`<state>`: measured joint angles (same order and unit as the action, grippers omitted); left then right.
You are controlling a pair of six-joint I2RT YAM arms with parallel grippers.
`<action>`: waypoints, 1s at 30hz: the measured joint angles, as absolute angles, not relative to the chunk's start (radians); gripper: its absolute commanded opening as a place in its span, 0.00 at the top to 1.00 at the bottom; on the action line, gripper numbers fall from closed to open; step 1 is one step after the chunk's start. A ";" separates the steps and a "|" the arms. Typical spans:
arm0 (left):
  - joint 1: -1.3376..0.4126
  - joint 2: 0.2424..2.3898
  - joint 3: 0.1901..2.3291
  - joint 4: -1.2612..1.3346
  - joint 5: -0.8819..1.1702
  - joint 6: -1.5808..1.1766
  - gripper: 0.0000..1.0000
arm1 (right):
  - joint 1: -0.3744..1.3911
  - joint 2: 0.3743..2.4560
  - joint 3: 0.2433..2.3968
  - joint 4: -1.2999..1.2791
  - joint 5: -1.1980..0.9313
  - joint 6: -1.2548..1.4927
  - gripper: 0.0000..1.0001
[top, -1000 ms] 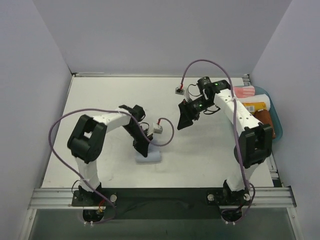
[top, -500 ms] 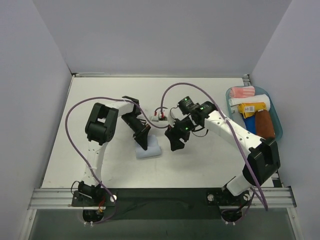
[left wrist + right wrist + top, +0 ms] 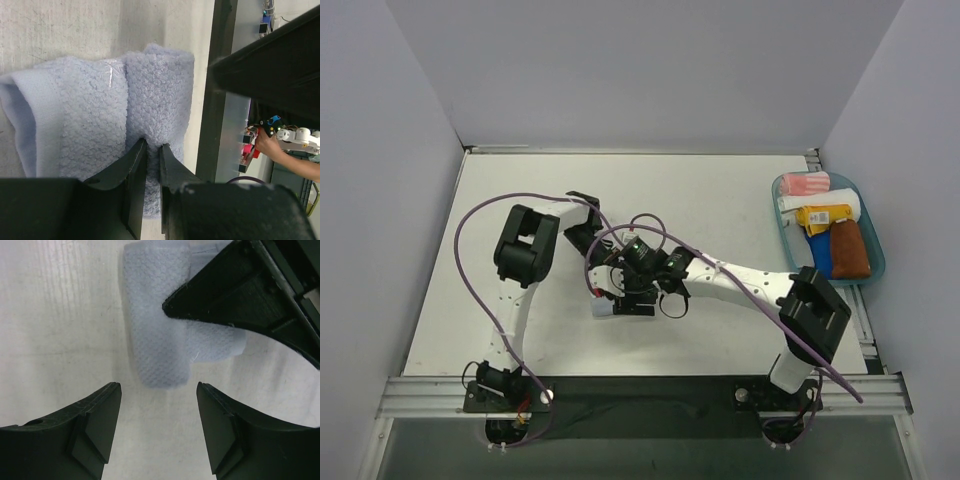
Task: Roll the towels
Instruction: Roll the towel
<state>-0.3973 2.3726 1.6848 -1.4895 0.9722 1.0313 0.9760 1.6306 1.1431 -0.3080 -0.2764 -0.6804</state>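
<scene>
Near the middle of the desk (image 3: 720, 190), pinching a fold of the pale blue towel (image 3: 100, 115) with the left end effector (image 3: 152, 147), fingers almost together. Just right, hanging over the towel's end with the right end effector (image 3: 158, 386), spread wide, holding nothing. Far right, in the tray (image 3: 876, 268), brown towel (image 3: 850, 250).

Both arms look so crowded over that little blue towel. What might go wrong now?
The open right fingers hang right beside the left fingers, so the two may bump. The left fingers pinch only one fold of the partly rolled pale blue terry towel; it may slip out and unroll.
</scene>
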 measured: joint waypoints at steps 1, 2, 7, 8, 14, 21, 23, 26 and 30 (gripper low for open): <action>-0.397 2.373 1.687 -1.491 0.972 1.031 0.95 | 0.982 1.652 1.138 -0.284 -0.266 -0.696 0.38; -0.397 2.374 1.688 -1.491 0.971 1.030 0.95 | 0.986 1.672 1.134 -0.263 -0.259 -0.714 0.38; -0.397 2.379 1.697 -1.496 0.966 1.028 0.95 | 1.010 1.760 1.104 -0.173 -0.231 -0.778 0.46; -0.397 2.379 1.698 -1.497 0.966 1.028 0.95 | 1.011 1.773 1.100 -0.160 -0.225 -0.787 0.59; -0.395 2.379 1.700 -1.495 0.962 1.003 0.78 | 1.014 1.794 1.098 -0.126 -0.218 -0.812 1.00; -0.363 2.358 1.687 -1.459 0.953 0.943 0.58 | 0.999 1.816 1.148 -0.213 -0.299 -0.790 1.00; -0.329 2.343 1.685 -1.437 0.948 0.939 0.58 | 0.987 1.832 1.174 -0.251 -0.343 -0.774 1.00; -0.239 2.324 1.686 -1.398 0.947 0.939 0.57 | 0.959 1.865 1.223 -0.318 -0.432 -0.742 1.00; -0.083 2.294 1.686 -1.367 0.947 0.944 0.57 | 0.890 1.930 1.303 -0.418 -0.597 -0.681 1.00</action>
